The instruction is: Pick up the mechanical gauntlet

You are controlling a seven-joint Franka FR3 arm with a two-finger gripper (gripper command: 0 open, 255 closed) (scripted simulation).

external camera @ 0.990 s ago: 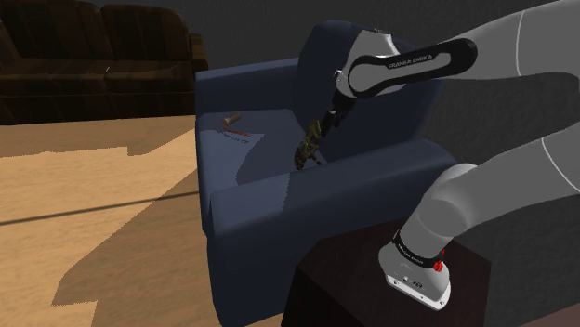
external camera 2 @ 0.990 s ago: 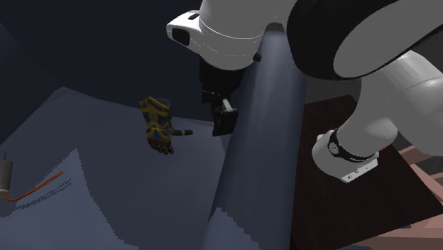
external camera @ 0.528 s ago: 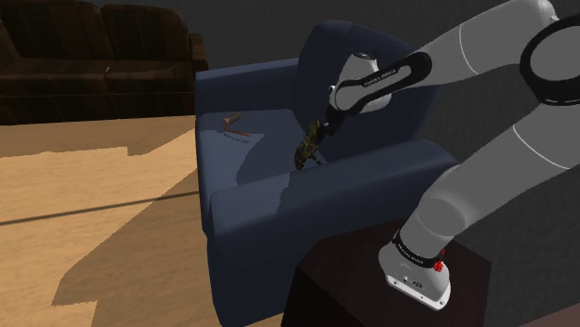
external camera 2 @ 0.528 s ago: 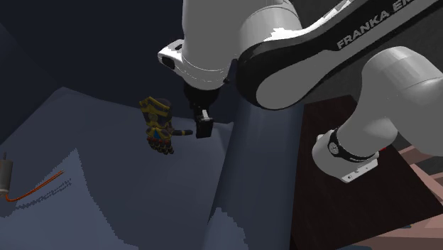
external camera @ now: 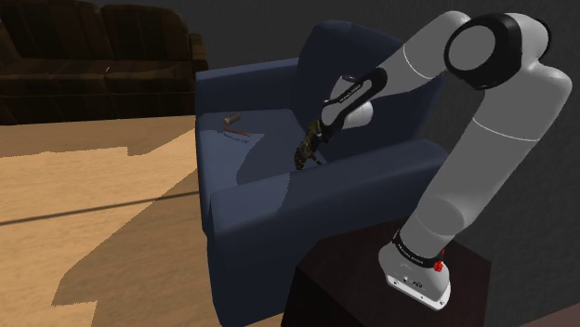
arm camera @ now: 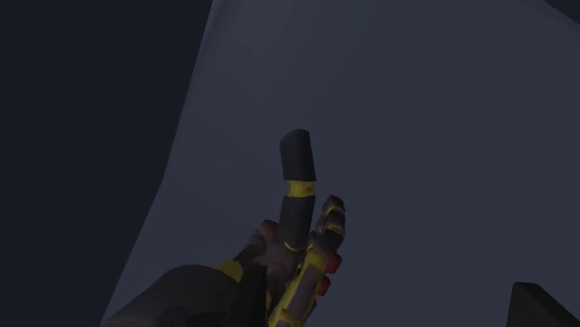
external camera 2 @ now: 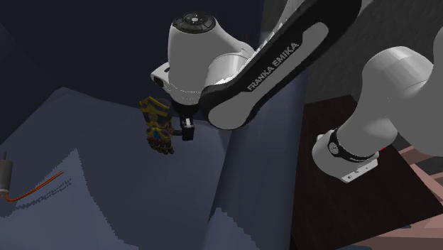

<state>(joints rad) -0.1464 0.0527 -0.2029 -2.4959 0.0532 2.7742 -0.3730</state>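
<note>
The mechanical gauntlet is dark with yellow bands and reddish fingertips. It lies on the seat of a blue armchair, near the inner corner by the backrest. In the second exterior view my gripper hangs right beside the gauntlet, on its right, just above the seat. In the wrist view the gauntlet lies straight ahead with one digit stretched away from me. A black finger of mine stands far out to one side, so the gripper is open and holds nothing.
A small brown cylinder and a red cord lie farther along the seat. The armchair's arm rises close beside the hand. A brown sofa stands at the back, wooden floor to the left, the dark stand below.
The hand has dropped and swung toward the second exterior view's left, from beside the chair's arm to right next to the gauntlet. The gauntlet has not moved.
</note>
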